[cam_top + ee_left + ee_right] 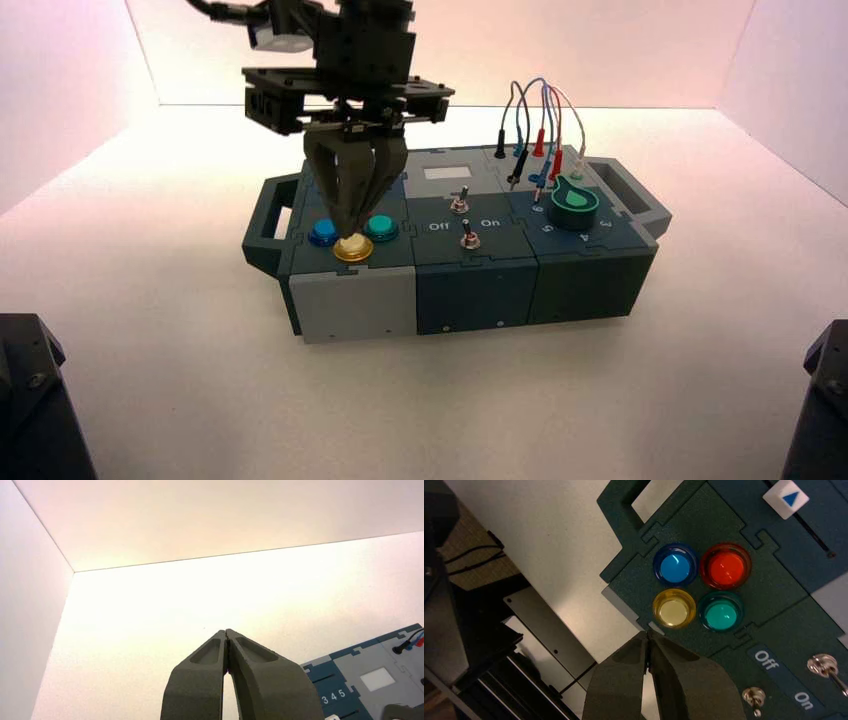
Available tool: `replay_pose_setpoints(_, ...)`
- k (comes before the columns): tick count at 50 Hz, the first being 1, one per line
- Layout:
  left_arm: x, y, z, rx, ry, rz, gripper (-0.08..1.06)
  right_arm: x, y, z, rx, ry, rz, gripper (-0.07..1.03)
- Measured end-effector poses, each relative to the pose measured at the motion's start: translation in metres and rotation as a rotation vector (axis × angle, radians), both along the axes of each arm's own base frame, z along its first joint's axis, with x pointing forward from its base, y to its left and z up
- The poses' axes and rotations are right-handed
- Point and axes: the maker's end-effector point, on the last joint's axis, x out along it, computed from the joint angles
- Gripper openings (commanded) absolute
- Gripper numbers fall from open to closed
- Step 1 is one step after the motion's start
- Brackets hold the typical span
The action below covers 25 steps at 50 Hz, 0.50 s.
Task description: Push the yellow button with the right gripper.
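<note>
Right gripper, closed, poised by the yellow button; press pending.
High view: we found the right gripper (346, 233) left of centre in the frame, fingertips together, gripping nothing, close by the yellow button (353, 247) on the box's (350, 305) near left section; we could not tell whether they touched. Left wrist view: we listed the left gripper (226, 631) as idle, fingers together and holding nothing, beside the box. Right wrist view: we saw the fingertips beside the yellow dome, not lined up with its middle. We judged that the step called for centring the closed tips over the dome, then a straight, gentle push and a clean lift, clear of the blue button (675, 568) and teal button (721, 615); an off-centre push might slip off the rim.
</note>
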Motion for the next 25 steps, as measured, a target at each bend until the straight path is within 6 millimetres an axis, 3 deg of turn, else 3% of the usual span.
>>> replay_pose_setpoints(25,-0.002,0.0,0.005,0.0,-0.017,-0.001,-0.03,0.001,0.0,-0.018,-0.037,0.02,0.004,-0.02)
